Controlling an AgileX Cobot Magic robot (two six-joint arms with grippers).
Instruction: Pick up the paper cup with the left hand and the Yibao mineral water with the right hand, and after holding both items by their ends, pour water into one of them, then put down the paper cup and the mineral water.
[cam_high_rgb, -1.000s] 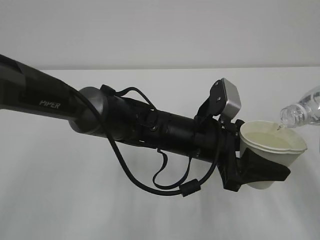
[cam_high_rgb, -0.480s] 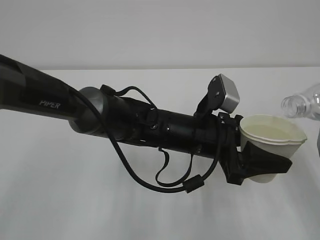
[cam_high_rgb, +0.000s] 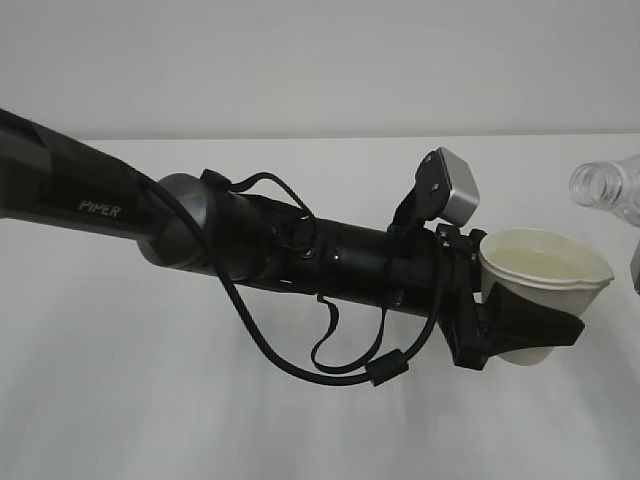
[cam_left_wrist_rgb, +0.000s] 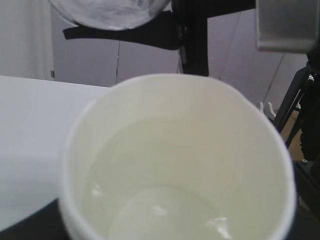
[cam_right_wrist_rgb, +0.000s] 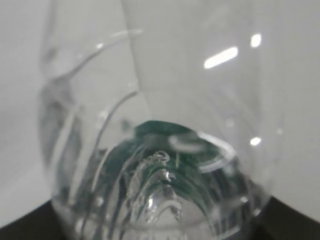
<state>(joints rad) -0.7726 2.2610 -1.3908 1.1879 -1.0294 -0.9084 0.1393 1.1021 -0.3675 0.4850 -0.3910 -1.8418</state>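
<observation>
White table (cam_high_rgb: 120, 400), bottle (cam_high_rgb: 608, 188) now higher.

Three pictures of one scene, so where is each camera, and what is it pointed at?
Exterior view: from the front, slanting down; left arm's gripper clasping the paper cup.
Left wrist view: on that arm, looking into the cup; no gripper clearly seen.
Right wrist view: against the mineral water bottle.
Shared: cup, and bottle.

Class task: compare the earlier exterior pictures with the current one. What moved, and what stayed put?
The Yibao mineral water has lifted up and away to the right; its mouth no longer touches the paper cup rim. Nothing was released. The left hand clamps the cup as before, in almost the same place.
</observation>
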